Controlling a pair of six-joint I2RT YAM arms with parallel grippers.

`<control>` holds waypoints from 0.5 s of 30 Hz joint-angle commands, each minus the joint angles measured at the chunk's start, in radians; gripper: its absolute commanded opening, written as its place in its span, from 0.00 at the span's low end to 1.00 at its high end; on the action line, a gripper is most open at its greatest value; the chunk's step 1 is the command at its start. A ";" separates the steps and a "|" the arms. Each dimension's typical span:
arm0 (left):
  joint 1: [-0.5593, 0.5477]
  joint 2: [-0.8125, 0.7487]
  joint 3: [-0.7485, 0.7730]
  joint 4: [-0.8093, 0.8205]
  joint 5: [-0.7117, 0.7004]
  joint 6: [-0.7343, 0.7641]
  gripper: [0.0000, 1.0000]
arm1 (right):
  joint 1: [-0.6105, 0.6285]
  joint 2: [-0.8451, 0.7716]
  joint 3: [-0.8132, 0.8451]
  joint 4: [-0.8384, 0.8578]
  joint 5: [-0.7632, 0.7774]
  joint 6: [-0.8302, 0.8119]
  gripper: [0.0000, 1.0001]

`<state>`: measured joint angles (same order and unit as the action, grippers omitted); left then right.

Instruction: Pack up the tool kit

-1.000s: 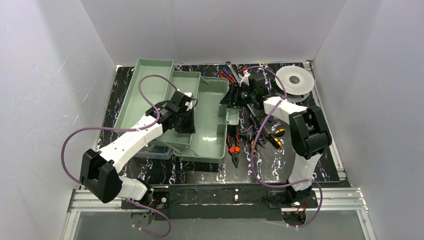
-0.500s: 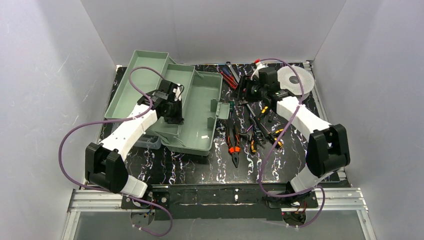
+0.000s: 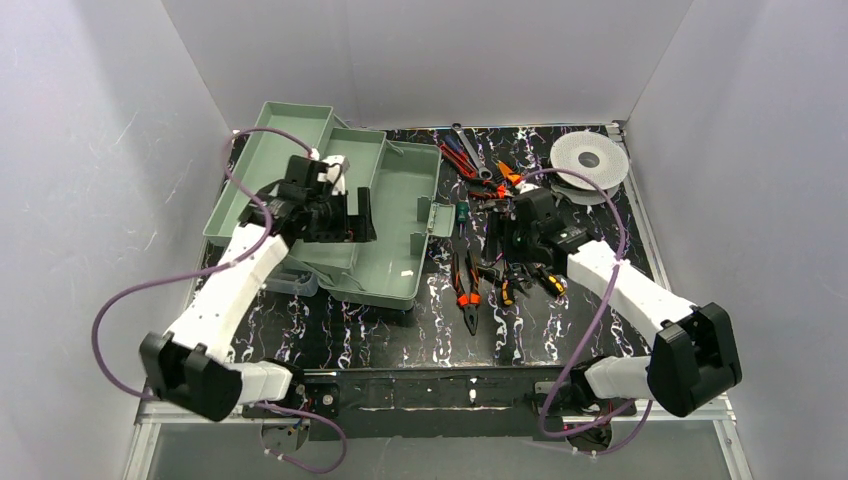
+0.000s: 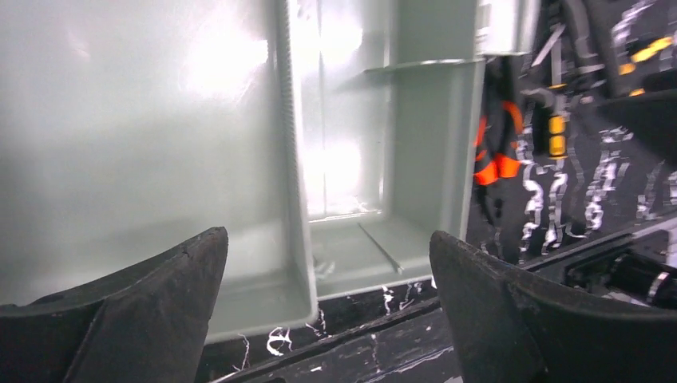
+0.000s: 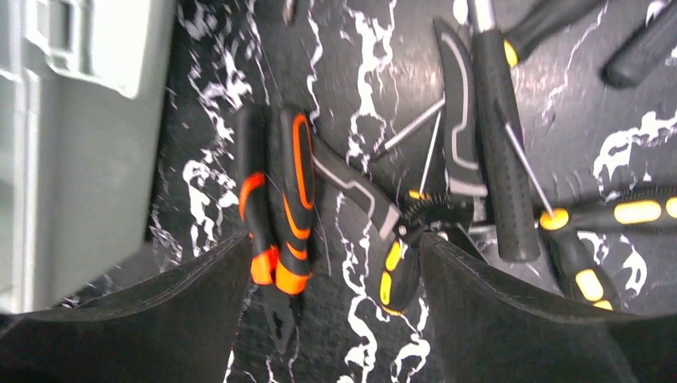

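Black marbled tabletop (image 3: 380,340), and the green toolbox (image 3: 395,240) has been dragged and twisted leftward over the last second, no tools in it that I can see. Left gripper (image 4: 326,235) hangs wide open above it. Right gripper (image 5: 334,239), open and empty too, has swung back from the far end to above the tools beside the orange-handled pliers (image 5: 283,199) just right of the toolbox. First pick looks close.

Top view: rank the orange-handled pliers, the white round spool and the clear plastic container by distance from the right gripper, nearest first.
1. Orange-handled pliers: just left of the right gripper, slightly nearer the bases.
2. White round spool: far right corner.
3. Clear plastic container: well to the left.
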<state>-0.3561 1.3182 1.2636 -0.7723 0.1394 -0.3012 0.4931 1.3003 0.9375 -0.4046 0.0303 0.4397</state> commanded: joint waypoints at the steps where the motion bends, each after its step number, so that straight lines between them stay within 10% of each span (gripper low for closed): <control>1: 0.005 -0.191 0.101 -0.051 0.033 0.051 0.98 | 0.097 -0.032 -0.038 -0.073 0.178 -0.019 0.85; 15: 0.005 -0.398 -0.176 0.213 0.183 0.096 0.98 | 0.248 0.159 0.009 -0.063 0.188 0.066 0.83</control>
<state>-0.3553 0.9558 1.1553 -0.6559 0.2100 -0.2157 0.7265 1.4391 0.9012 -0.5041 0.2203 0.4545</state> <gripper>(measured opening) 0.981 0.845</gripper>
